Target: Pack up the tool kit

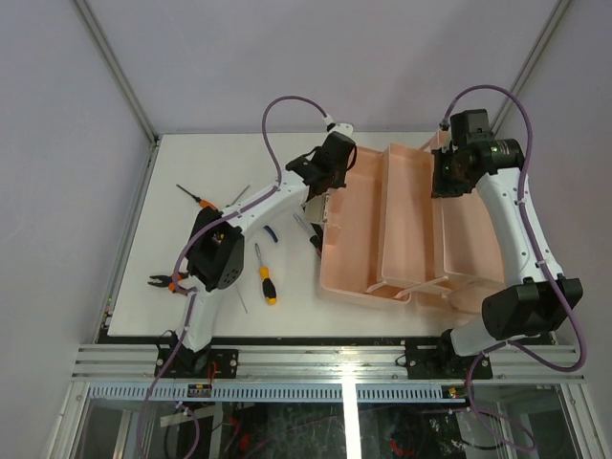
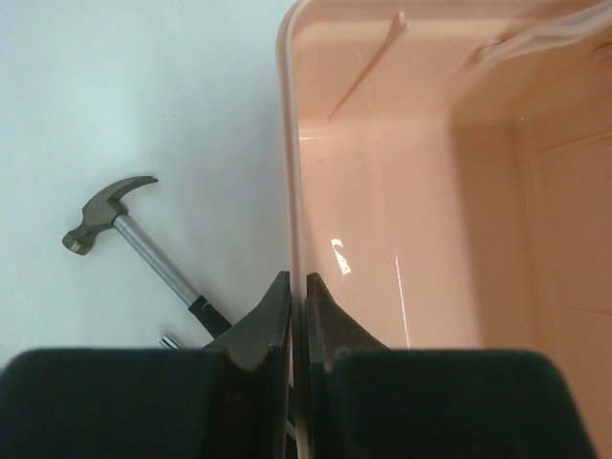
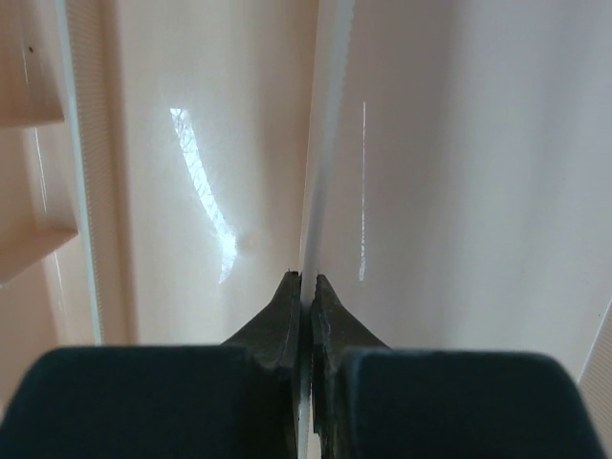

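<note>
The salmon-pink toolbox (image 1: 354,239) lies open at the table's right, its inner tray (image 1: 409,220) in the middle. My left gripper (image 1: 328,177) is shut on the box's thin left wall (image 2: 292,143), one finger outside and one inside, as the left wrist view shows at the left gripper (image 2: 297,282). My right gripper (image 1: 446,174) is shut on an upright pink panel edge (image 3: 325,143) right of the tray, pinched at the right gripper (image 3: 304,280). The hammer (image 2: 124,229) lies on the table just left of the box.
Pliers with orange handles (image 1: 163,281) lie near the left arm's base. A yellow-black screwdriver (image 1: 266,277) lies to the left of the box, and an orange screwdriver (image 1: 196,199) at the far left. The left arm's link (image 1: 218,251) hangs over the tools.
</note>
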Robot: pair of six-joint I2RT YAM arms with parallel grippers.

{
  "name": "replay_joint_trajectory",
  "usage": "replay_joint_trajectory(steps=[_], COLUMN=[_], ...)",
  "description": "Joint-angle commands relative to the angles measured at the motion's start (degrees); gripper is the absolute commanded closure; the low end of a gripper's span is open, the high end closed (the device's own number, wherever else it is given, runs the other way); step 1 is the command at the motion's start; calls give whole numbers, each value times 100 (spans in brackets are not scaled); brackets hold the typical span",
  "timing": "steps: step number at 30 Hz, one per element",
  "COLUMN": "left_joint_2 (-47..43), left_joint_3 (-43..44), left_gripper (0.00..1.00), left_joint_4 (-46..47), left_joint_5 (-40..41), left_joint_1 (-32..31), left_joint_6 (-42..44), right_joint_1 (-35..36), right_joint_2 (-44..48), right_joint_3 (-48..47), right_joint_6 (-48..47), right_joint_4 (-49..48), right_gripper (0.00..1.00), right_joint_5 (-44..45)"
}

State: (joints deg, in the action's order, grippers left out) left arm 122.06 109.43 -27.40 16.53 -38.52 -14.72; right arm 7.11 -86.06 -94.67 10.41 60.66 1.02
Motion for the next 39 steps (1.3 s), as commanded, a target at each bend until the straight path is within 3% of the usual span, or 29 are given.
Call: replay_joint_trajectory(steps=[1,22,39], left_joint_2=[-528,229,339], left_joint_3=[287,-110,-760], left_gripper=[100,100,100], left_joint_4=[133,501,936], left_joint_5=[46,80,5], left_joint_1=[-339,-517,-50], left_joint_6=[54,-285,-636], right_joint_1=[25,-192,-210], right_joint_2=[94,-17,-686], right_joint_3=[-1062,-632,-854], right_joint_6=[-660,-1100,-1397], right_joint_4=[-88,-578,-1534], right_gripper=[100,100,99], right_joint_5=[326,235,-273])
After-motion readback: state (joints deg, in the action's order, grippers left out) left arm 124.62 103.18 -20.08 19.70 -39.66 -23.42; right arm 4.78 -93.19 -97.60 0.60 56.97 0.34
